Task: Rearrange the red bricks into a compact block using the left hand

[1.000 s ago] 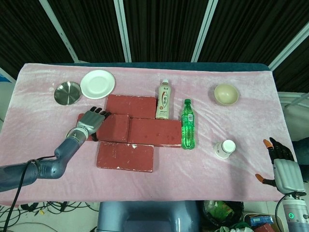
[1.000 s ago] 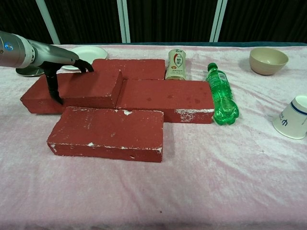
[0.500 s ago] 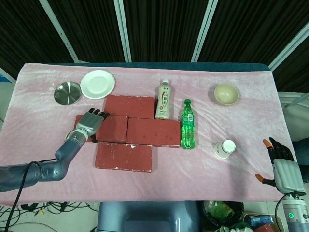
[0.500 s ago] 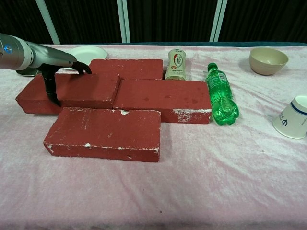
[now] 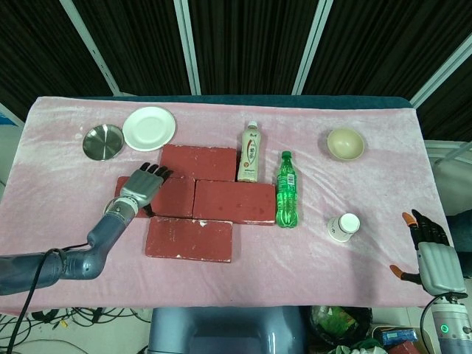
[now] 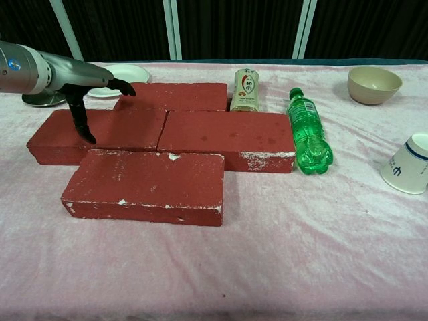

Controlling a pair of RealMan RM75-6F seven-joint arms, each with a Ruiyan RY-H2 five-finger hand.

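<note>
Several red bricks lie flat and close together on the pink cloth. The back brick (image 5: 199, 161) (image 6: 177, 95) is farthest from me. The left middle brick (image 5: 168, 198) (image 6: 100, 132) butts end to end against the right middle brick (image 5: 234, 201) (image 6: 227, 137). The front brick (image 5: 189, 239) (image 6: 150, 184) lies just before them. My left hand (image 5: 144, 184) (image 6: 85, 85) hovers over the left middle brick with fingers spread and the thumb pointing down at its top, holding nothing. My right hand (image 5: 431, 254) hangs past the table's right front corner, fingers apart and empty.
A tea bottle (image 5: 251, 153) (image 6: 246, 89) lies beside the back brick and a green bottle (image 5: 286, 190) (image 6: 307, 132) lies along the right middle brick. A white plate (image 5: 149, 127), metal dish (image 5: 102, 141), beige bowl (image 5: 345, 144) and paper cup (image 5: 344, 226) stand around.
The left middle brick slid left, then settled flat. My left hand let go of its front face and rose above its top. The right hand has not moved.
</note>
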